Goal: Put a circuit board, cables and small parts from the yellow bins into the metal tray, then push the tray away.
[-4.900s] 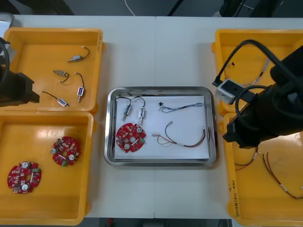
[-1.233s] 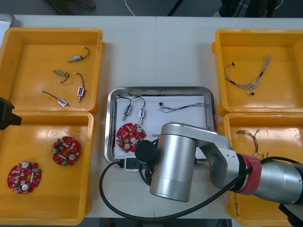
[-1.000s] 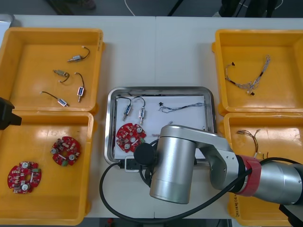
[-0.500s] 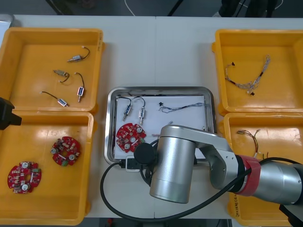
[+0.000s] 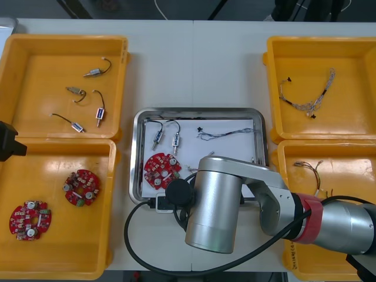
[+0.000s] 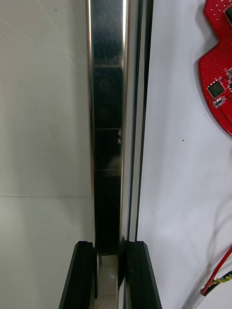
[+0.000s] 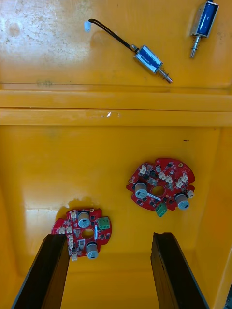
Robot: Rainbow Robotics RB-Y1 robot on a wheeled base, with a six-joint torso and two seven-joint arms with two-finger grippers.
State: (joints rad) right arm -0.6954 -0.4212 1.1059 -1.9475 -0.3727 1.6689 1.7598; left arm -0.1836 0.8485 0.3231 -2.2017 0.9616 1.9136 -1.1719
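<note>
The metal tray (image 5: pixel 200 111) lies at the table's middle, white inside. It holds a red circuit board (image 5: pixel 161 170), two small metal parts (image 5: pixel 175 141) and a blue and white cable (image 5: pixel 226 134). My right arm (image 5: pixel 217 200) reaches across its near edge. In the right wrist view my right gripper (image 6: pixel 110 275) is shut on the tray's rim (image 6: pixel 108 120), one finger on each side. The board (image 6: pixel 220 72) and a red and yellow cable (image 6: pixel 220 282) lie just inside. My left gripper (image 7: pixel 108 270) hangs open over two circuit boards (image 7: pixel 160 183) in the near left bin.
Yellow bins flank the tray. The far left bin (image 5: pixel 35 44) holds several small metal parts, the near left bin (image 5: pixel 59 247) two boards. Cables lie in the far right bin (image 5: pixel 352 53) and the near right bin (image 5: pixel 352 176). Bare table lies beyond the tray.
The right arm has swung from over the right bins to the tray's near edge and has barely shifted in the last second. The left arm has drawn back towards the left edge.
</note>
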